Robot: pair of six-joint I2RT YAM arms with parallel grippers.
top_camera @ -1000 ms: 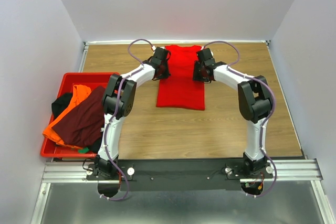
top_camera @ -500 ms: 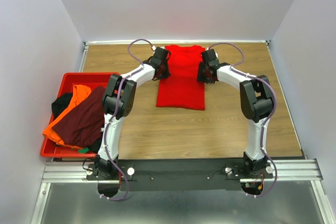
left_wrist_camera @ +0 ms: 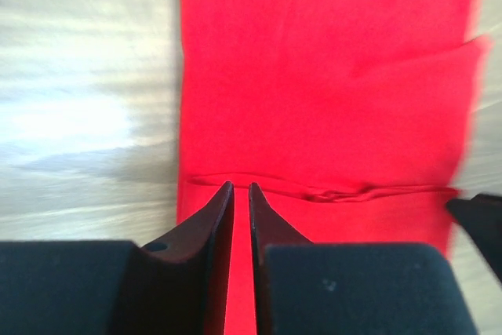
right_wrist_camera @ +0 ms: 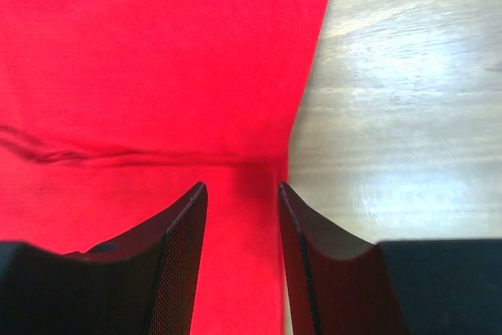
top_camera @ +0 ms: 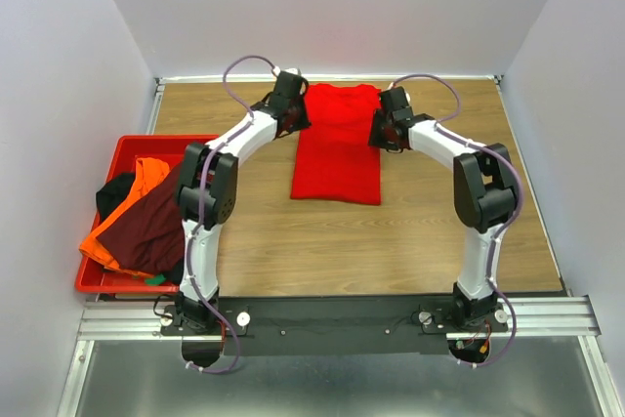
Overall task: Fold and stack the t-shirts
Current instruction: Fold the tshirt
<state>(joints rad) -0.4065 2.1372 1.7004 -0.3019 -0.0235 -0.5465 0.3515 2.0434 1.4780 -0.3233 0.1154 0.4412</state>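
A bright red t-shirt (top_camera: pixel 337 148) lies flat at the back middle of the table, folded into a long strip. My left gripper (top_camera: pixel 299 120) hovers at its upper left edge. In the left wrist view its gripper (left_wrist_camera: pixel 241 186) shows a narrow slit between the fingers, with only the red cloth (left_wrist_camera: pixel 329 76) lying below. My right gripper (top_camera: pixel 379 134) is at the shirt's upper right edge. In the right wrist view that gripper (right_wrist_camera: pixel 241 186) stands open over the cloth's (right_wrist_camera: pixel 157 60) right border, holding nothing. Orange (top_camera: pixel 146 178), dark maroon (top_camera: pixel 156 217) and black (top_camera: pixel 112 192) t-shirts are heaped at the left.
A red plastic crate (top_camera: pixel 127 144) at the left table edge holds the heap of shirts. Bare wood (top_camera: pixel 371 241) lies between the red shirt and the arm bases. White walls close in the back and both sides.
My left gripper has opened a slit and its arm has swung back and left, toward the shirt's upper left corner. My right gripper has shifted slightly right along the shirt's edge.
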